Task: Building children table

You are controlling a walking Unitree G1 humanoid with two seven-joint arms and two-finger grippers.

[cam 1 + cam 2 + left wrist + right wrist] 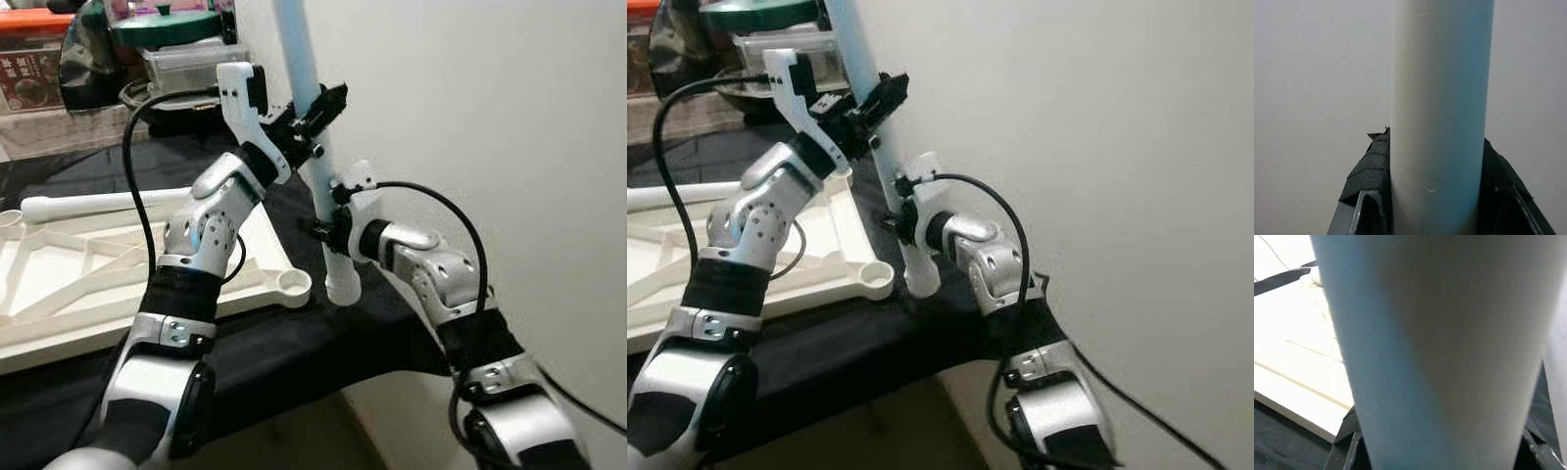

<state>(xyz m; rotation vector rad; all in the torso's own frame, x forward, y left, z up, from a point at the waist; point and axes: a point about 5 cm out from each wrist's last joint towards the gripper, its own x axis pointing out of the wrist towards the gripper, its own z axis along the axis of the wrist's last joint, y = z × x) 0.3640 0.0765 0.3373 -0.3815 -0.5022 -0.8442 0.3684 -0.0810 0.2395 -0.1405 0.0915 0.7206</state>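
Both pincers grasp long white plastic table leg [312, 137], upright just beside corner socket of flat white underframe [293, 285] | left pincer [312, 125] high, right pincer [331, 223] low | light, stiff, smooth; likely slippery, grip mid-shaft.

The red box's [29, 73] print is too blurred to read.

Up in the top left of your frame there's a green lid [165, 27] on a clear plastic box [181, 65], and a red package [31, 73] at the far left edge. A pale wall [490, 108] fills your right side.
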